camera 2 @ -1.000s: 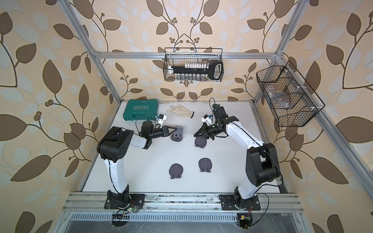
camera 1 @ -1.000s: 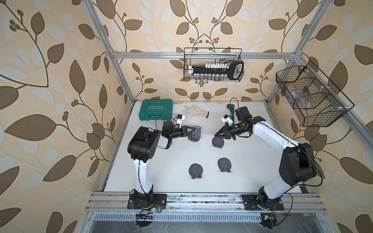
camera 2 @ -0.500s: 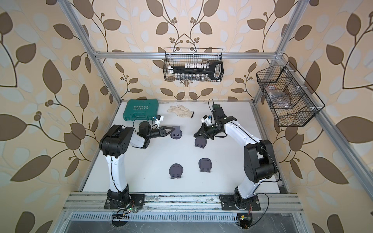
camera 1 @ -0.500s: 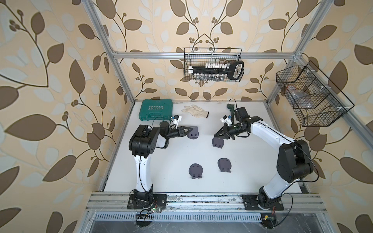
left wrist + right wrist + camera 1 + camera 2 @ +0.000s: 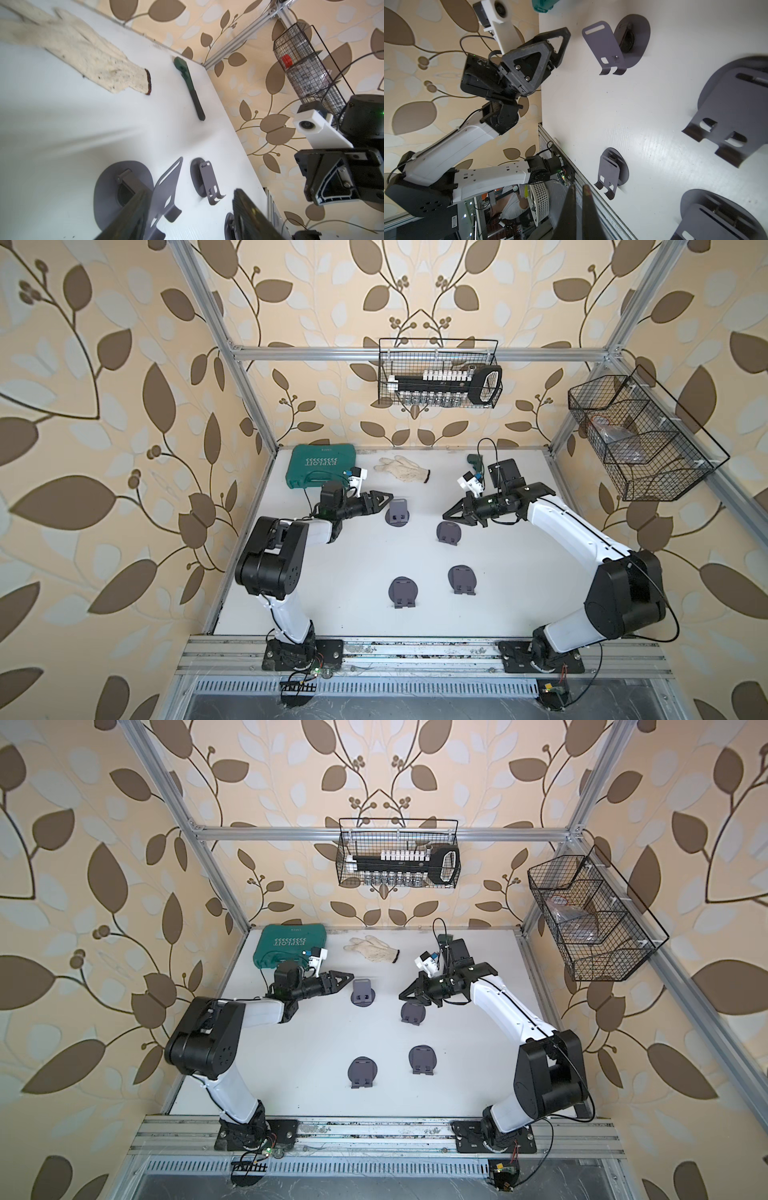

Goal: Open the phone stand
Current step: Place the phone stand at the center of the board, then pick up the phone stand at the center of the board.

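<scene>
The phone stand [image 5: 398, 512] is one of four grey ones on the white desk [image 5: 353, 556], and it sits at the far left of the group. Its plate is raised off its round base and tilted, as both wrist views show. The left end effector [image 5: 384, 501] is raised well above the desk just beside it, released. In the left wrist view its fingers [image 5: 133, 212] are spread wide, with the raised plate close by one finger and not pinched between them. Whether that finger touches the plate I cannot tell.

The right end effector [image 5: 448, 516] is clenched, with its fingers nearly together and nothing between them. It hovers at the back edge of a second stand [image 5: 449, 533] at the far right of the group.

Two more stands [image 5: 403, 591] lie side by side nearer the front edge, well apart from both arms, with their plates close over their bases.

Along the back of the desk are a green case [image 5: 322, 466], a pale glove [image 5: 401, 468] and a green-handled tool [image 5: 473, 462]. A wire basket [image 5: 438, 373] hangs on the back wall.
</scene>
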You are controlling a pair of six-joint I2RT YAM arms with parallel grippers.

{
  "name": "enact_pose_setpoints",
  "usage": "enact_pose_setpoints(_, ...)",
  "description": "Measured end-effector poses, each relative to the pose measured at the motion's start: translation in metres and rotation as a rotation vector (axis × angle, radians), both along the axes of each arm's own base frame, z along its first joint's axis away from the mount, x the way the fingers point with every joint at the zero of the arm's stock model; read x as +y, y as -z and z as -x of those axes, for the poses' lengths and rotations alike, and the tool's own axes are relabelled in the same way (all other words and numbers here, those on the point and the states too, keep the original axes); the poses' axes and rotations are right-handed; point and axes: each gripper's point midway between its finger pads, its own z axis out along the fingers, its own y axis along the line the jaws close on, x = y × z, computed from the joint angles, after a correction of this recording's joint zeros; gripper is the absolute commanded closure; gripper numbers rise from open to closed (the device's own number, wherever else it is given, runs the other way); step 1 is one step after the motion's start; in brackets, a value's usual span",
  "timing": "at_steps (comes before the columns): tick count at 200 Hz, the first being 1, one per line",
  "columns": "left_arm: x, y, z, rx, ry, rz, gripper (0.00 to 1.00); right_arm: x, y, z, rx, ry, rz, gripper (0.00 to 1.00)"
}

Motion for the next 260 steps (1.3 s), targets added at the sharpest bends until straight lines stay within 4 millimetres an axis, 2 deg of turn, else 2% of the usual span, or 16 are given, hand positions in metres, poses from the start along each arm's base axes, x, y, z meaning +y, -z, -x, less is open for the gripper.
enact_pose_setpoints(17,-0.016,-0.029,0.002,-0.017,0.023,-0.081,0.34,-0.011,-0.006,0.001,-0.038,0.024,0.027,0.93)
enact_pose_setpoints(30,-0.045,-0.053,0.008,-0.039,0.091,-0.137,0.36,-0.021,-0.006,0.001,-0.061,0.047,0.05,0.91)
enact_pose_setpoints(43,-0.081,-0.07,0.025,-0.051,0.178,-0.179,0.37,-0.033,-0.001,0.003,-0.067,0.078,0.078,0.9)
enact_pose_setpoints(58,-0.118,-0.075,0.052,-0.04,0.282,-0.21,0.38,-0.048,0.011,0.007,-0.052,0.121,0.124,0.76)
enact_pose_setpoints(73,-0.146,-0.061,0.078,0.014,0.372,-0.244,0.38,-0.059,0.024,0.014,-0.044,0.145,0.175,0.73)
enact_pose_setpoints(88,-0.157,-0.033,0.09,0.092,0.414,-0.286,0.38,-0.066,0.032,0.02,-0.04,0.161,0.221,0.66)
enact_pose_setpoints(110,-0.155,0.019,0.088,0.226,0.41,-0.351,0.38,-0.076,0.039,0.025,-0.049,0.188,0.272,0.6)
enact_pose_setpoints(117,-0.154,0.035,0.087,0.265,0.402,-0.371,0.37,-0.078,0.04,0.025,-0.05,0.195,0.285,0.49)
enact_pose_setpoints(122,-0.154,0.043,0.086,0.287,0.398,-0.381,0.37,-0.08,0.041,0.025,-0.054,0.197,0.295,0.46)
enact_pose_setpoints(146,-0.155,0.076,0.079,0.359,0.375,-0.418,0.36,-0.085,0.046,0.025,-0.056,0.218,0.325,0.51)
enact_pose_setpoints(166,-0.16,0.087,0.07,0.373,0.362,-0.418,0.36,-0.087,0.049,0.024,-0.057,0.23,0.334,0.53)
enact_pose_setpoints(215,-0.17,0.095,0.053,0.354,0.332,-0.396,0.37,-0.091,0.056,0.025,-0.049,0.248,0.354,0.51)
enact_pose_setpoints(260,-0.178,0.114,0.04,0.359,0.312,-0.383,0.39,-0.093,0.069,0.028,-0.024,0.247,0.367,0.5)
